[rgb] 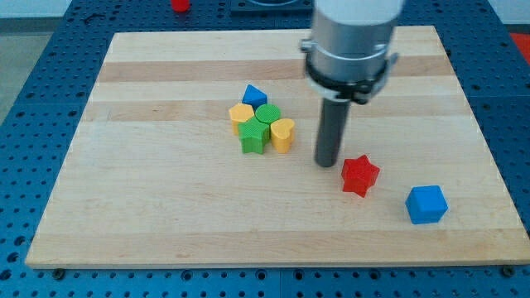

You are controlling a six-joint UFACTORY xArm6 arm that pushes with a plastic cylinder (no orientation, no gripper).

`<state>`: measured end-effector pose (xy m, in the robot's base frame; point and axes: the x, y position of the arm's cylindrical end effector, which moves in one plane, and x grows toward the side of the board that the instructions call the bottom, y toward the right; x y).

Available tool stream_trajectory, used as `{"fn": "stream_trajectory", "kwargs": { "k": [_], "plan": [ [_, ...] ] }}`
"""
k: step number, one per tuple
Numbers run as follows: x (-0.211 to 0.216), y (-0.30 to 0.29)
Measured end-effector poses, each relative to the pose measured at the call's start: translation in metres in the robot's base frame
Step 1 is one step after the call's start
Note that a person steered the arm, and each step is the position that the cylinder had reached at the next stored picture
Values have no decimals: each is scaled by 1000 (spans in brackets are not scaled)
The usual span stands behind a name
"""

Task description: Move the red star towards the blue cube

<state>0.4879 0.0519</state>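
The red star (360,175) lies on the wooden board at the view's lower right. The blue cube (426,204) sits further to the lower right of it, a short gap apart. My tip (328,163) rests on the board just to the upper left of the red star, close to it; contact cannot be told.
A cluster sits left of the rod near the board's middle: a blue triangular block (254,94), a yellow hexagon (240,114), a green round block (267,114), a green star (254,136) and a yellow block (282,133). The board (166,207) lies on a blue perforated table.
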Motion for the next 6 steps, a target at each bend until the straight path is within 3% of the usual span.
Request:
{"fn": "stream_trajectory", "kwargs": {
  "k": [1,6],
  "plan": [
    [38,27],
    [28,43]
  ]
}}
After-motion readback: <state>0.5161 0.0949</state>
